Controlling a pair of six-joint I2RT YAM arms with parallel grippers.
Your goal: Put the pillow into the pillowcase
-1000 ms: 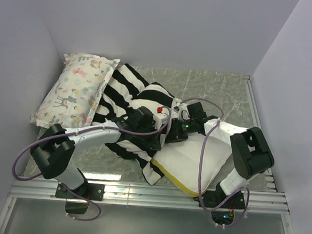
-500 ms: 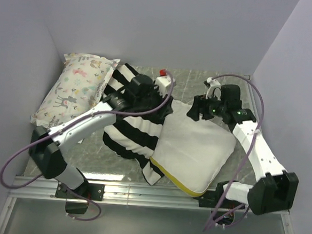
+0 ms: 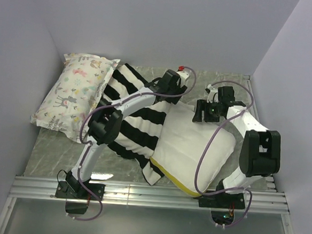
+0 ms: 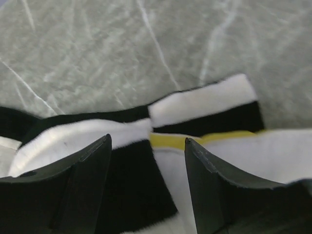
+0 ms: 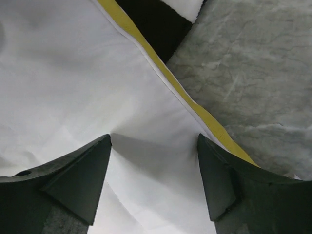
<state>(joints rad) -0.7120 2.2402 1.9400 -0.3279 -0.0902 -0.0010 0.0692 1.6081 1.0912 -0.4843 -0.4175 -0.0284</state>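
Note:
The cream-white pillow (image 3: 194, 144) lies flat at centre right, a yellow band (image 3: 174, 179) along its near edge. Its left side is tucked against the black and white striped pillowcase (image 3: 136, 127). My left gripper (image 3: 170, 92) hovers open over the far edge of both. In the left wrist view it (image 4: 147, 140) has a black stripe of the pillowcase (image 4: 200, 105) and a yellow-edged pillow corner (image 4: 234, 153) below it. My right gripper (image 3: 201, 112) is open above the pillow's far part. In the right wrist view it (image 5: 154, 137) spans bare white pillow (image 5: 63, 83) beside the yellow band (image 5: 161, 66). Neither gripper holds anything.
A smaller floral-print pillow (image 3: 74, 94) lies at the far left against the wall. Pale walls close in the left, back and right. A metal rail (image 3: 150, 193) runs along the near edge. Grey marbled table (image 3: 212, 81) shows beyond the pillow.
Both grippers have opened and swung from the middle of the bedding out to its far edge, the left arm reaching to about the middle. The pillow now lies uncovered and flatter.

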